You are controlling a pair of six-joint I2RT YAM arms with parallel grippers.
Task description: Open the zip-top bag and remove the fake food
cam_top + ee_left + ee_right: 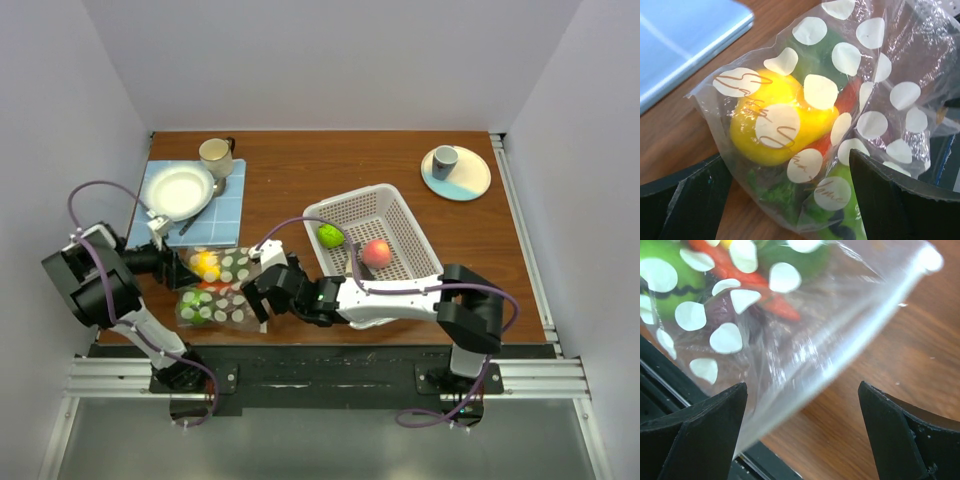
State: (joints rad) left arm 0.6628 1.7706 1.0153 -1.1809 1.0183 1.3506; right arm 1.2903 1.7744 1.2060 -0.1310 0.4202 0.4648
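The zip-top bag (218, 285) lies on the table at the front left, clear with white dots. Inside it I see a yellow fruit (771, 125), green pieces (777, 192) and an orange-red piece (760, 282). My left gripper (183, 268) is open, and its fingers straddle the bag's left end (788, 157). My right gripper (262, 296) is open at the bag's right end, with the white zip strip (865, 330) running between its fingers (802, 387). A green fruit (330, 235) and a red-pink fruit (376, 252) lie in the white basket (400, 215).
A white plate (180, 190) on a blue mat (225, 205) and a mug (216, 155) stand at the back left. A saucer (470, 180) with a grey cup (444, 160) stands at the back right. The bag lies close to the table's front edge (330, 345).
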